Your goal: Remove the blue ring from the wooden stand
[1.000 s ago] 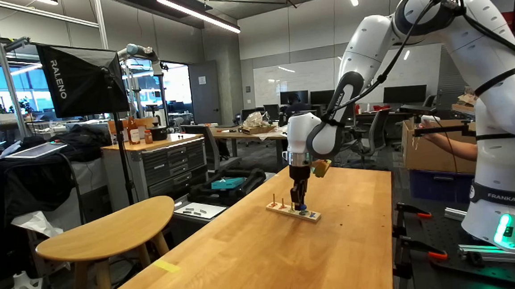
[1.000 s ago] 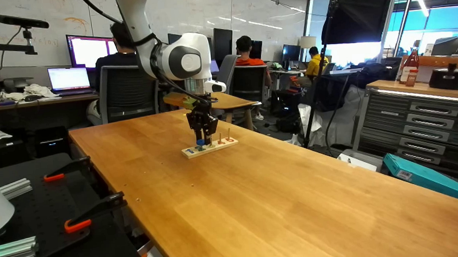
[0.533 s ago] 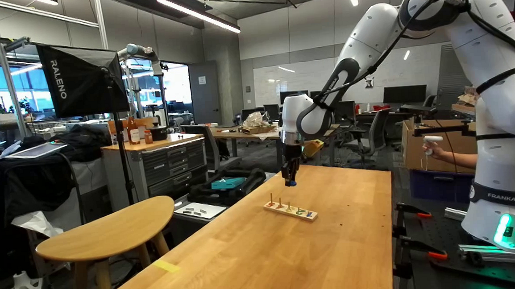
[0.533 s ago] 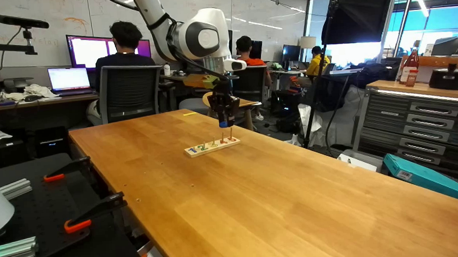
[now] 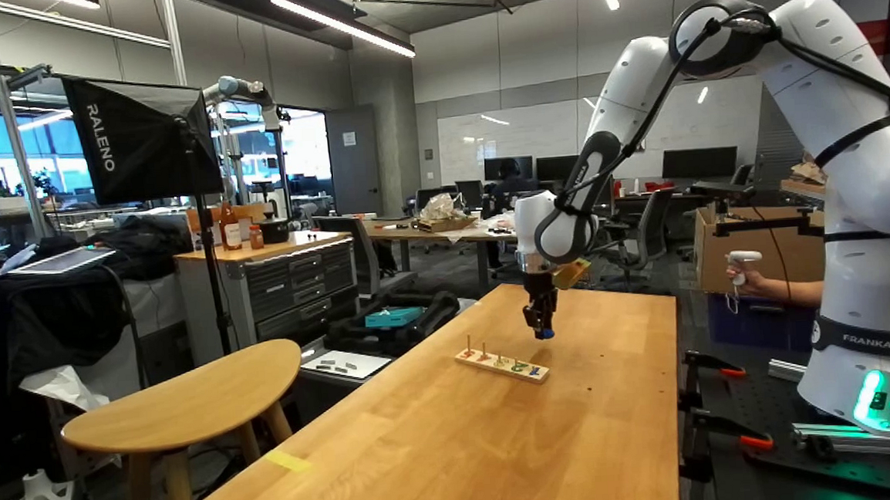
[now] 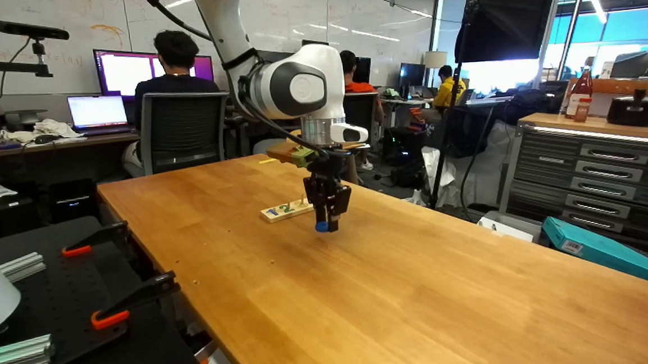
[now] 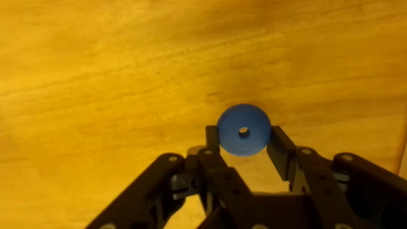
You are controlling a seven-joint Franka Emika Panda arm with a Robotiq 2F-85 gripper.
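Gripper [image 7: 244, 135] is clamped on the blue ring [image 7: 244, 144], fingers [image 7: 211, 137] touching opposite edges, hole facing up. What changed: a second ago ring was down at the wooden stand [image 5: 502, 367]; half a second ago held high; now lower and off to one side, apart from the stand in both exterior views. So the pull is done, as I read it, and we're into carry/put-down. Stand shifted slightly since a second ago but sits flat, didn't come along with the ring. Ring looks just above the table [image 5: 495, 440]; can't say for sure whether it touches. Next move should be: lower until it's flat on the table, release, back off straight up. Watch for letting go too high, small round piece could bounce or roll.
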